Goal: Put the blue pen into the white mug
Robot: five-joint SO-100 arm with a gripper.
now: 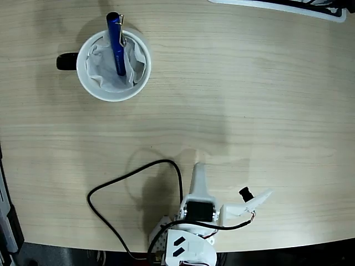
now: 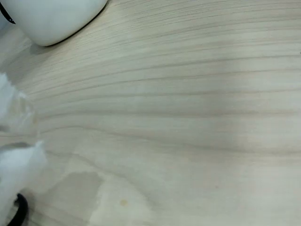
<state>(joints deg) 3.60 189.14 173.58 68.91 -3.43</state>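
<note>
While the arm sits folded at the near edge of the table [image 1: 249, 100], its gripper [image 1: 198, 173] points up the board with nothing in it; the jaws look closed, though from overhead I can't tell for sure. Well away, up and to the left in the fixed view, the pen [image 1: 116, 43] stands tilted inside the mug [image 1: 113, 65], resting on crumpled paper. A black cable [image 1: 119, 183] loops beside the arm. Pale wood grain fills the wrist view, with the mug [image 2: 51, 19] at its top-left corner.
</note>
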